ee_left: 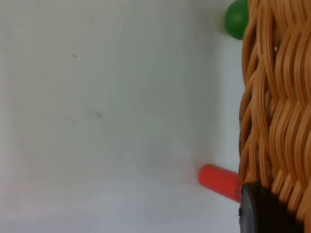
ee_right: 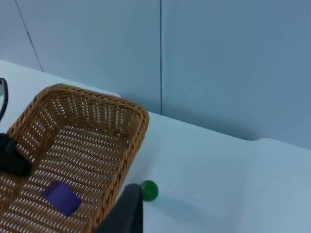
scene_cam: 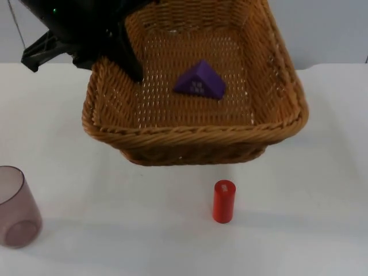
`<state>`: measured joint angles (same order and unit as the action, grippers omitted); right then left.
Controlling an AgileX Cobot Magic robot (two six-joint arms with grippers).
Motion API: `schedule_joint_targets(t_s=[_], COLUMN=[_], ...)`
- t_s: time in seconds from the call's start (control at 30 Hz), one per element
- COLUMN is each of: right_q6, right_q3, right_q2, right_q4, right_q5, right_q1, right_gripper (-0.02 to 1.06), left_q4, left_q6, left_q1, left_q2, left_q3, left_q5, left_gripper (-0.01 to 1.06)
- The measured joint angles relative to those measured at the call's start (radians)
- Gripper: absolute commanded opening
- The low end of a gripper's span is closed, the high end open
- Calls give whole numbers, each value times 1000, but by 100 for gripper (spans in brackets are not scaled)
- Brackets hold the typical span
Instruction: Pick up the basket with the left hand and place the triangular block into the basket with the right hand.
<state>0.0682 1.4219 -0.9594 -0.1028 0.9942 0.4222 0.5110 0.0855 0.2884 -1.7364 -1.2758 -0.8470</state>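
We judge the light, stiff woven wicker basket [scene_cam: 195, 138], purple triangular block [scene_cam: 200, 80] inside, best gripped at its rim, where the left gripper's [scene_cam: 133, 72] jaws clench; the right gripper's jaws we cannot tell.

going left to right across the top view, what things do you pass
purple-tinted cup → left gripper, on the basket's left wall → purple triangular block, lying inside the wicker basket → red cylinder, on the table in front of the basket
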Motion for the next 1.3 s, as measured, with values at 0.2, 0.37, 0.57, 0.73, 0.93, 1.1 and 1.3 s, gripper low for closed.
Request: schedule_joint_targets(t_s=[0.2,0.37,0.57,0.73,0.93,1.1,1.3], right_q6=[26,67,93,100,108,114,116], right_q3=[0,2,2,2,2,2,2], right_q2=[103,146,157,157,157,157,157], right_q4=[-27,-102,-117,-117,-117,-117,-126], right_q5=[65,149,197,205,221,222,222], right_q1=[0,0,0,0,0,0,0], right_gripper=[104,104,104,104,104,104,104], left_q4=[0,57,65,93,138,149,190], left_q6=[-105,-223,-285,-333,-397,-444,-495], left_q1=[-69,-144,-190,-203,-214,-215,-233], left_q2=[-108,-188,-264,-342,-419,-468,-537], left_q3=[0,-7,-85,-175,-200,-204,-234], left_q5=[-23,-23,-11,9,44,82,75], left_gripper=[0,0,0,0,0,0,0])
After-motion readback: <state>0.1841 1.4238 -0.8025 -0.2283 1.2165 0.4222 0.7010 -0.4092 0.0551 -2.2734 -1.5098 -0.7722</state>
